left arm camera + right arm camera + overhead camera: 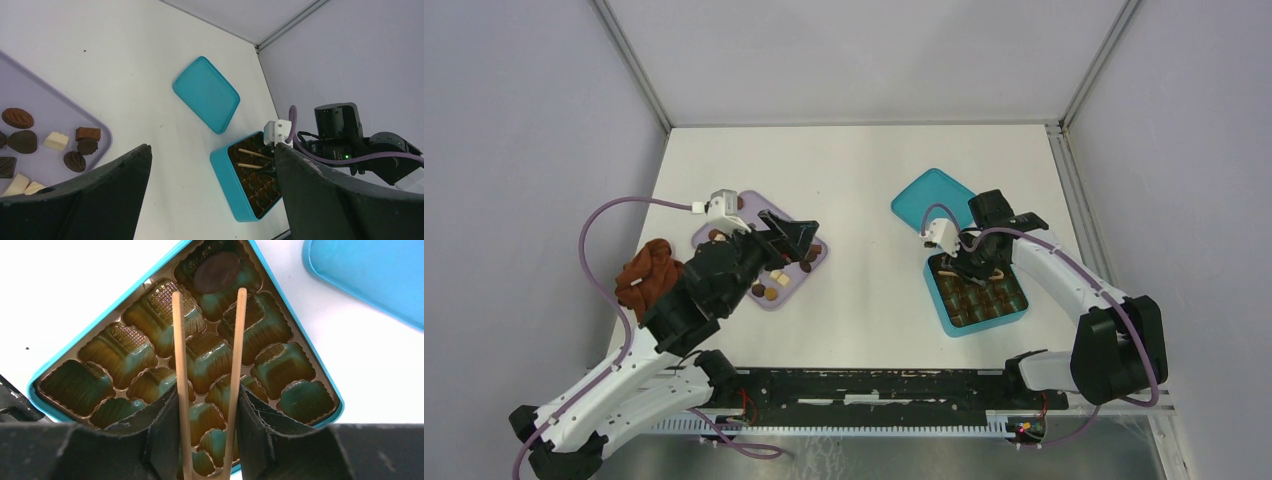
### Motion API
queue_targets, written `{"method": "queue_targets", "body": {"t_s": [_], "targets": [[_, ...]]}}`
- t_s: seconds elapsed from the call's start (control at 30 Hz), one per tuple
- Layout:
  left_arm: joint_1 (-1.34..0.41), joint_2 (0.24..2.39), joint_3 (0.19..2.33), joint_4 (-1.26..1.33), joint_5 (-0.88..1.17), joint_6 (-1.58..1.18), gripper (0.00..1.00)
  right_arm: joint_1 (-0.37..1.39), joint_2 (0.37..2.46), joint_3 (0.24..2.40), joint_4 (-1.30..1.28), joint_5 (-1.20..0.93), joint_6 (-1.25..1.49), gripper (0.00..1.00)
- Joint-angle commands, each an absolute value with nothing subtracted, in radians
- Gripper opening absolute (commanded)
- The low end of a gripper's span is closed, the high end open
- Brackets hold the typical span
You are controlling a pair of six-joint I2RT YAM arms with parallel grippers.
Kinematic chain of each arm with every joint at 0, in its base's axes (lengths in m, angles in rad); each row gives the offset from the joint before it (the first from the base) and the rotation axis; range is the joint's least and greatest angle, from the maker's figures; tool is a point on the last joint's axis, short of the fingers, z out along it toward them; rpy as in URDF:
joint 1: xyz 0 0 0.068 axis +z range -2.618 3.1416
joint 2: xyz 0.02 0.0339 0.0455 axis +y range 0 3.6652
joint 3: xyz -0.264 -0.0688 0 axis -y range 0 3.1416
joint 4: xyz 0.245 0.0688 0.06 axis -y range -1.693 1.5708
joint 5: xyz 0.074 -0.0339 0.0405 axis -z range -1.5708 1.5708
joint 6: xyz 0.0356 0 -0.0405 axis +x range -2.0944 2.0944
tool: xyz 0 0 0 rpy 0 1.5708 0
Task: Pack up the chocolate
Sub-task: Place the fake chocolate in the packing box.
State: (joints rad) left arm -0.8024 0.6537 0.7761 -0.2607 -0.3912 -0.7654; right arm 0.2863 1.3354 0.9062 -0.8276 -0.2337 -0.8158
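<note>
We saw left fingers spread wide, empty, over tray; right fingers clamped wooden tongs, tips by dark chocolate in teal box.

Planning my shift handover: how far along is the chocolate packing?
Done: one dark chocolate sits in a corner of the box. In hand: the right gripper holds empty tongs over it. Left: its other visible cups look empty; many pieces wait on the tray.
</note>
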Motion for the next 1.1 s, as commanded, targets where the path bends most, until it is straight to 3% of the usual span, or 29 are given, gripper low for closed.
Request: {"method": "queue_targets", "body": {"t_s": [0.0,0.2,0.5,0.7,0.93,1.07], "targets": [[-0.799,0.642,0.781,-0.265,-0.414,-0.785,0.97,0.290,1.329,0.915,-0.813,-0.222,-0.802,0.44],[-0.799,0.633,0.775,-0.275,-0.405,-0.791,0.96,0.290,1.308,0.944,-0.836,-0.250,-0.795,0.36],[-0.799,0.727,0.836,-0.524,-0.395,-0.774,0.95,0.289,1.275,1.046,-0.883,-0.449,-0.760,0.37],[-0.798,0.910,0.906,-0.670,-0.310,-0.675,0.86,0.306,1.296,1.097,-0.833,-0.637,-0.681,0.37],[-0.770,1.180,0.978,-0.733,-0.245,-0.593,0.70,0.348,1.320,1.104,-0.759,-0.680,-0.610,0.37],[-0.649,1.270,0.964,-0.673,-0.081,-0.512,0.59,0.348,1.321,1.092,-0.754,-0.672,-0.609,0.37]]}}
